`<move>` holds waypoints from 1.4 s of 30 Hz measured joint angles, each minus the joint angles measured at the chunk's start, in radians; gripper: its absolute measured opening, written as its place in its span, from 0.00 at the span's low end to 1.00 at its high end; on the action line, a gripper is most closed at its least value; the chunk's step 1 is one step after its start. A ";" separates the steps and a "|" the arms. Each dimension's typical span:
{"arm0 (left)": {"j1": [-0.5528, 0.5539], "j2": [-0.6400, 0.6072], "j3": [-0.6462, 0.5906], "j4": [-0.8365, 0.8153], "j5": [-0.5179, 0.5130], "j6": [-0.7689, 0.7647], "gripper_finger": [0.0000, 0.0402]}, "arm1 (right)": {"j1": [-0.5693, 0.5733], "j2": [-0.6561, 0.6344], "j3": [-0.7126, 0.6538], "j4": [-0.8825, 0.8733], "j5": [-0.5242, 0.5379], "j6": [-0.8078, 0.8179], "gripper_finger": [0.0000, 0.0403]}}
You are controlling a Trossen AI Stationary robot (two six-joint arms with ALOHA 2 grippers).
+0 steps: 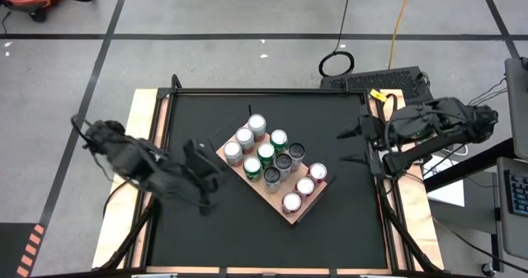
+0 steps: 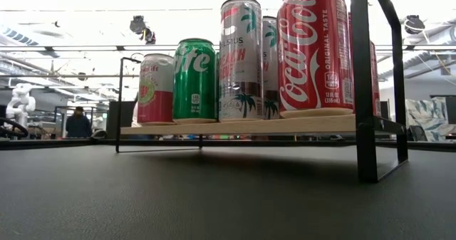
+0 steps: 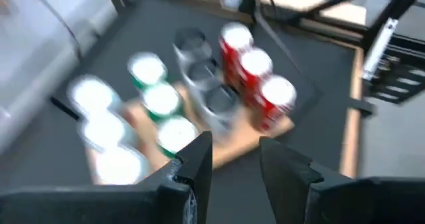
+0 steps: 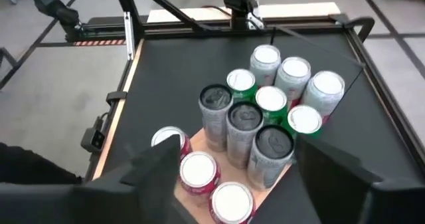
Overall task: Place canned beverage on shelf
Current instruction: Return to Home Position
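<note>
The left gripper [image 1: 206, 164], seen from above, hovered over the matte black table top [image 1: 330, 237] just beside the left edge of the flat rectangular light-tan wood-grain shelf [image 1: 268, 195], which lay diagonally near the table's middle. The right gripper [image 1: 348, 145] hovered off the shelf's right side, clear of it, its two dark fingers spread wide with nothing between them. Twelve cans stood upright on the shelf in four rows of three: pale silver-topped cans [image 1: 244, 138], green soda cans [image 1: 266, 153], grey dark-lidded cans [image 1: 283, 164] and red soda cans [image 1: 304, 186], the red row at the shelf's right-hand end. From table height neither gripper showed; the shelf [image 2: 235, 127] stood raised on thin black rods [image 2: 361, 83] above the table top, with one of the red soda cans [image 2: 315, 51] closest, then a grey can printed with palm trees [image 2: 241, 58], a green one [image 2: 194, 80] and a pink-and-white one [image 2: 155, 88] farther along, and a person [image 2: 77, 122] stood far off in the room behind. The blurred left wrist view showed the left gripper [image 3: 236, 163] with its fingers [image 3: 196, 161] parted by a modest gap and empty, the loaded shelf [image 3: 282, 126] ahead of them. The right wrist view showed the right gripper [image 4: 244, 177] with its fingers [image 4: 156, 167] far apart and empty, and the shelf [image 4: 188, 199] ahead, its red soda cans [image 4: 199, 171] closest.
</note>
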 joint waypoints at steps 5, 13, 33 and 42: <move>-0.006 -0.097 0.000 -0.005 -0.092 0.203 0.31 | 0.000 -0.004 0.000 0.040 0.003 -0.035 0.37; -0.024 -0.288 -0.098 0.047 -0.106 0.274 0.09 | 0.000 -0.017 -0.006 0.113 0.030 -0.097 0.02; 0.003 -0.445 -0.662 0.641 -0.171 0.372 0.05 | 0.000 -0.347 -0.252 0.226 0.127 -0.295 0.00; 0.065 -0.585 -1.128 1.236 -0.044 0.496 0.05 | 0.000 -0.496 -0.543 0.403 0.134 -0.261 0.00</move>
